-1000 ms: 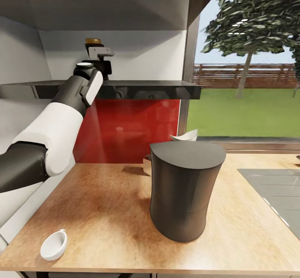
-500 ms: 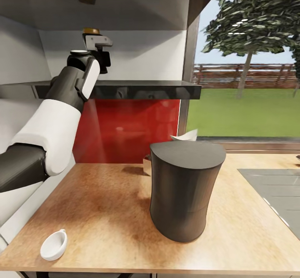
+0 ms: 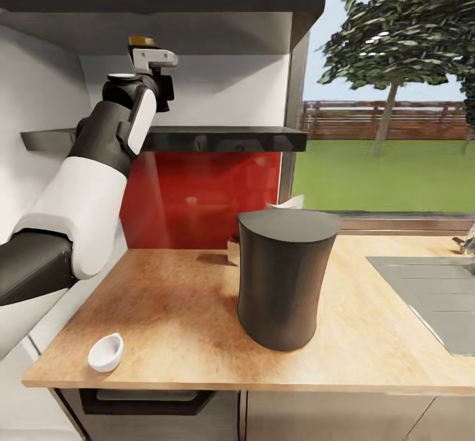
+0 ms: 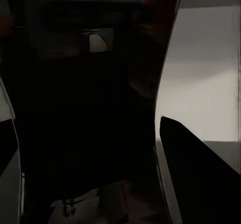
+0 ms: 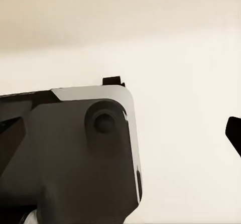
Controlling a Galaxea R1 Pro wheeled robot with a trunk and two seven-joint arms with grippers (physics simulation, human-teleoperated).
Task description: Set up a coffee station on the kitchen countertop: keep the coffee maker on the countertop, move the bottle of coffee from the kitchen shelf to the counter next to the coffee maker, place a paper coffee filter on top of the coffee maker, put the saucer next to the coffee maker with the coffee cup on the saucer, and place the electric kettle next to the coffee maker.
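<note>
One tall dark grey coffee maker (image 3: 285, 279) stands upright mid-countertop (image 3: 165, 309); one white cup (image 3: 106, 352) sits at its 8 o'clock. The left gripper (image 3: 153, 71) is clamped around one dark amber-topped bottle (image 3: 142, 41), upright above the glossy shelf (image 3: 218, 138). Right gripper's fingers: cannot tell.

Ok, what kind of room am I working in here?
A home kitchen, most likely: a wood-look countertop carrying a coffee maker and a white cup, a steel sink set into it, and a window onto a lawn and a tree.

head: above countertop (image 3: 165, 309), facing wall | left wrist: close on dark bottle (image 4: 85, 108)
</note>
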